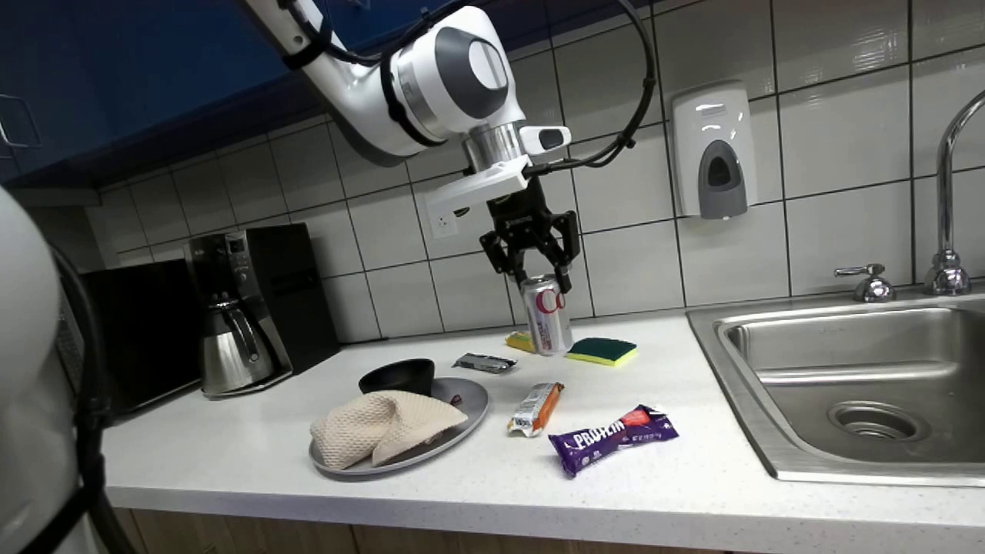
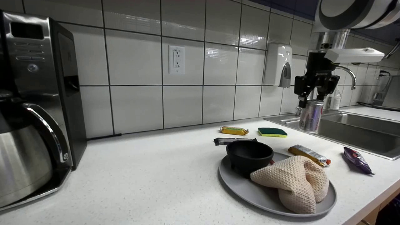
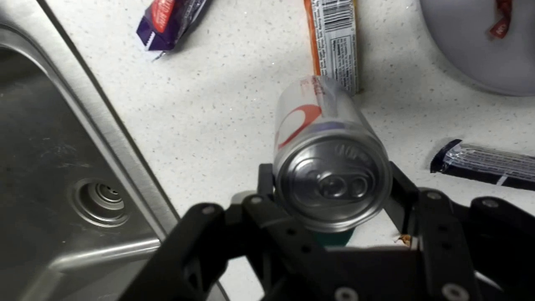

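White tiled wall (image 2: 134,56) behind, speckled worktop (image 2: 156,175) below | you've got the end effector (image 1: 543,280) spread partway, gripping the silver can (image 1: 549,319) by its upper end | can hangs above the worktop, near the sink (image 1: 740,385) | lifted-hold step, apparently; next move calls for steady, level handling | smooth metal cylinder, crinkled purple wrapper (image 1: 616,438), waffle-weave cloth (image 2: 293,181)

Purple wrapper (image 1: 613,438): "PROTEIN" in white capitals, near and right in an exterior view; its smaller print is too fine to read.
Silver can (image 1: 549,317): 1 large red "C", far in that view, the next letter cut off by the curve.
Orange wrapper (image 3: 336,46): 1 barcode and fine print in the wrist view, illegible.
Yellow wrapper (image 2: 234,130): green lettering, far in an exterior view, too small.
Red scrap (image 3: 500,28): white letters, blurred.
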You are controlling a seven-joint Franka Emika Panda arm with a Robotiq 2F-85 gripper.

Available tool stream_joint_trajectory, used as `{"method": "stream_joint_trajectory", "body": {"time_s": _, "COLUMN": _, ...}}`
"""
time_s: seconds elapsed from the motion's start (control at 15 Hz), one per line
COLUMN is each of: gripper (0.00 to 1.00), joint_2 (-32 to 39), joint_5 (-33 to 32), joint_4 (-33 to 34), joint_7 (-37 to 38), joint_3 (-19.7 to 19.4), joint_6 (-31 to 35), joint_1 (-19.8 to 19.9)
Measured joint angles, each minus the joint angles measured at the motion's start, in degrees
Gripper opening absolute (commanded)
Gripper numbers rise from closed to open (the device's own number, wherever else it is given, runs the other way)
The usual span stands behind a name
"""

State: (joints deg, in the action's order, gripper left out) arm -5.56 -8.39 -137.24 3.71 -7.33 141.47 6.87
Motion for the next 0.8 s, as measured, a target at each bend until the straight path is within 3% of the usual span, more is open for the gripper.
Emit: {"method": "stream_joint_trajectory", "body": {"time_s": 0.8, "gripper": 0.38, "joint_2": 3.87, "joint_5": -0.69, "joint_4": 2.53, "joint_7": 0.0, "joint_3": -3.99, "joint_6": 0.03, "joint_1": 3.16}}
